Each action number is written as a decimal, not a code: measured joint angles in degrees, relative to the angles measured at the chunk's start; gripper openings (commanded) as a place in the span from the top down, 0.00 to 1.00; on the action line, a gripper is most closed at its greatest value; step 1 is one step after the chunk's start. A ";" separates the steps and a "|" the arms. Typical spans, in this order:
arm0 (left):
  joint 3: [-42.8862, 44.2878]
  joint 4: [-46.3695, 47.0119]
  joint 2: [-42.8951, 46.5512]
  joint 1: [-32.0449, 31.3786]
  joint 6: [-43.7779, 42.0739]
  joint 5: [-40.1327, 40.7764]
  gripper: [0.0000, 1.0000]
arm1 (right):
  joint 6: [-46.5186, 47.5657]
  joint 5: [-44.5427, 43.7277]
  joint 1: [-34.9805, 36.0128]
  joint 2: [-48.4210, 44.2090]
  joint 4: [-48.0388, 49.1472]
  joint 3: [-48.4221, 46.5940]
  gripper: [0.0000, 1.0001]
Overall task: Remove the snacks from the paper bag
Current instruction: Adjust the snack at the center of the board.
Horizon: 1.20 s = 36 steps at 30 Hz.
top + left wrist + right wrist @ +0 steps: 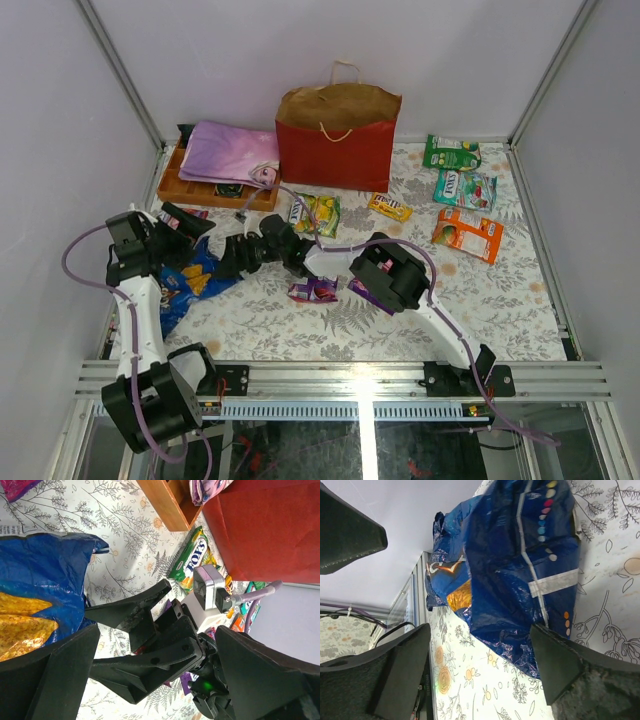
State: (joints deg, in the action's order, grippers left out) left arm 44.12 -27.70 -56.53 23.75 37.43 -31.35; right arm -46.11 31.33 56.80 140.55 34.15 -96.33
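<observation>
White tabletop (520, 300): you are working over a leaf-and-flower print that is lying flat from wall to wall.
Room: pale lilac walls (590, 150) are closing you in on three sides, with metal posts running up the back corners.
Edges: a metal rail (350, 375) is running along the near edge; an orange tray (172, 186) carrying a pink cloth (230, 150) is sitting in the back left corner.
Open room: the near right stretch of print is showing uncovered; your two arms are crowding together at the left.
Bag (335, 150): it is standing upright at the back, mouth facing up, and its long axis is running along the back wall.
Doritos (190, 282): it is lying crumpled at the near left beside your left arm, long axis running diagonally from the near left toward the middle.
Other snacks: a Fox's pack (318, 212), a yellow pack (389, 207), two green packs (451, 152), an orange pack (468, 232) and purple packs (313, 290) are lying out on the print.
Left gripper (188, 225): it is hanging spread wide by the Doritos' far end, gripping nothing.
Right gripper (232, 258): it is reaching across to the left, jaws parted, nothing between them, facing the Doritos.
</observation>
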 measured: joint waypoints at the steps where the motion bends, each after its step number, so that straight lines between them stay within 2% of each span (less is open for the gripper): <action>1: 0.00 -0.02 0.24 0.00 -0.04 0.26 0.00 | 0.22 -0.24 0.00 0.09 -0.04 -0.24 0.01; 8: -0.02 -0.04 1.88 0.04 -0.37 1.55 0.00 | 4.17 -3.02 0.11 0.09 -3.26 -1.64 0.01; 19: -1.75 -0.11 1.84 0.04 -1.36 3.32 0.00 | 20.92 -24.55 -0.28 2.38 -26.91 -14.36 0.00; 24: -2.71 -0.11 1.60 0.04 -1.44 3.34 0.00 | 25.53 -26.08 -0.28 2.51 -29.64 -15.52 0.07; 28: -2.78 -0.11 1.60 0.04 -1.79 3.41 0.00 | 27.65 -25.11 -0.28 3.54 -31.26 -17.68 0.15; 30: -2.80 -0.13 1.60 0.04 -2.14 3.50 0.00 | 28.65 -25.20 -0.28 4.02 -32.22 -18.82 0.22; 33: -2.86 -0.11 1.60 0.04 -2.43 3.56 0.00 | 29.31 -25.68 -0.35 4.04 -32.98 -19.02 0.39; 36: -3.28 -0.13 1.60 0.04 -2.64 3.78 0.00 | 28.59 -24.44 -1.18 3.98 -32.59 -18.47 0.60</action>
State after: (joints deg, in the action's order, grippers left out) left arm 40.84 -27.83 -54.94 23.79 34.79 -27.57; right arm -17.52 6.90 55.61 144.53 1.56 -114.80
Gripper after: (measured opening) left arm 0.997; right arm 0.578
